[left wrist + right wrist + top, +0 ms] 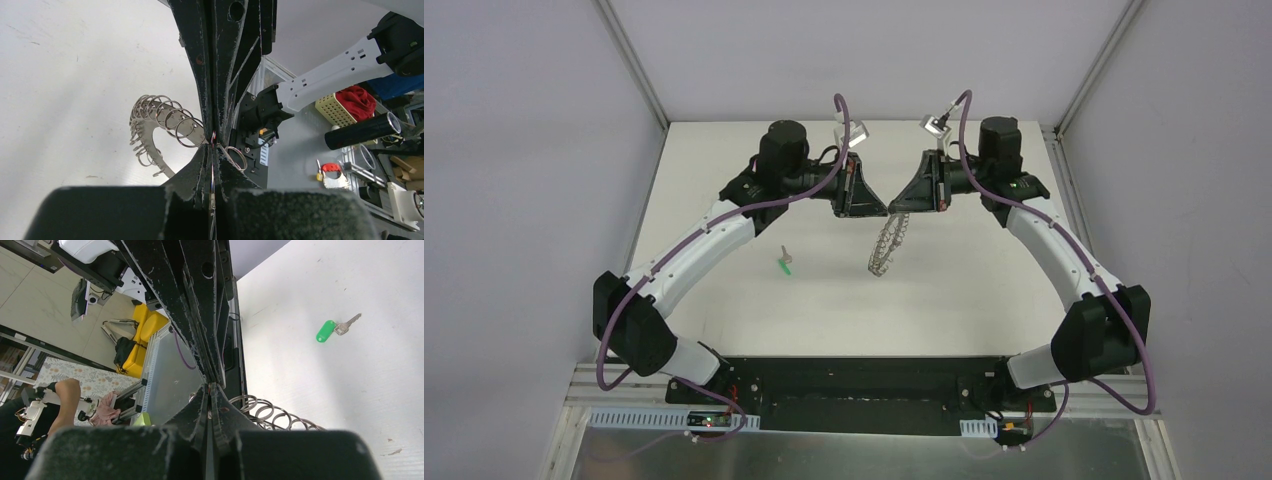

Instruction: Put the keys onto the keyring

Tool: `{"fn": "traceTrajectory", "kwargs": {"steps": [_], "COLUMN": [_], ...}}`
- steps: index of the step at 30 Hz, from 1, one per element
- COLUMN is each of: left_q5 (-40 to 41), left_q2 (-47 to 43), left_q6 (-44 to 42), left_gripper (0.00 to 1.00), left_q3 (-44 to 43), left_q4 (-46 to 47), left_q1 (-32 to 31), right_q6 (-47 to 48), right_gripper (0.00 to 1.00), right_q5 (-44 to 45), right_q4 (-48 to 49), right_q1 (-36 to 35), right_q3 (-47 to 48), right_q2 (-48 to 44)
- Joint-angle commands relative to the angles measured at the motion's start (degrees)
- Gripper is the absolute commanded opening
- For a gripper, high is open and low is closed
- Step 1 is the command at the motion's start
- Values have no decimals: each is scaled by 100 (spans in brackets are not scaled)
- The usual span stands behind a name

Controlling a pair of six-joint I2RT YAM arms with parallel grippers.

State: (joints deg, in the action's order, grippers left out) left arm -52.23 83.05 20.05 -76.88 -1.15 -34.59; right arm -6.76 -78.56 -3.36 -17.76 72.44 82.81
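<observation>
left claw (212, 142) and right claw (210, 385) meet tip to tip, both clamped shut on the keyring (884, 245), which dangles over mid counter (984, 290). the green key (786, 264) lies flat nearer the left edge, well apart

Overhead rear view, two wrist close-ups

Grey loop-fringed keyring (885, 243) aloft, steeply tilted; tiny green-headed silver key (786, 264) flat below, well apart to its left
</observation>
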Motion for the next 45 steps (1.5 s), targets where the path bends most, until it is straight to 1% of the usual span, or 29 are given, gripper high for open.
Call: {"fn": "traceTrajectory", "kwargs": {"steps": [1,5,13,16,20,24,25,31,32,35,38,40,45], "left_q5": [-142,-78,-49,-46,-41,-22,-21,-42,-54,-84,-102,-138,-277], "left_q2": [-87,-167,-235,-252,-252,-263,-255,-245,-251,-247,-221,-198,-191], "left_q6": [104,102,165,181,174,174,177,145,132,175,317,435,461], "left_gripper": [0,0,0,0,0,0,0,0,1,14,22,23,22], "left_q3": [56,90,121,142,179,200,200,257,273,311,338,347,433], "left_q4": [440,436,496,510,528,536,537,629,659,762,928,1016,1116], "left_q1": [-128,-103,-18,12,34,49,44,57,57,57,57,57,57], "right_q6": [-89,-25,67,87,88,88,88,114,114,113,93,81,38], "right_gripper": [3,6,17,17,14,1,0,0,0,0,0,0,0], "right_q5": [5,79,201,219,227,185,172,142,140,140,132,131,139], "right_q4": [309,309,309,309,313,309,309,309,314,311,310,310,311], "right_q1": [38,94,162,170,181,180,178,185,183,175,166,167,171], "right_q3": [-41,-149,-294,-319,-326,-331,-326,-293,-293,-302,-283,-260,-235], "right_q2": [-300,-319,-324,-318,-318,-316,-321,-359,-369,-365,-363,-368,-369]}}
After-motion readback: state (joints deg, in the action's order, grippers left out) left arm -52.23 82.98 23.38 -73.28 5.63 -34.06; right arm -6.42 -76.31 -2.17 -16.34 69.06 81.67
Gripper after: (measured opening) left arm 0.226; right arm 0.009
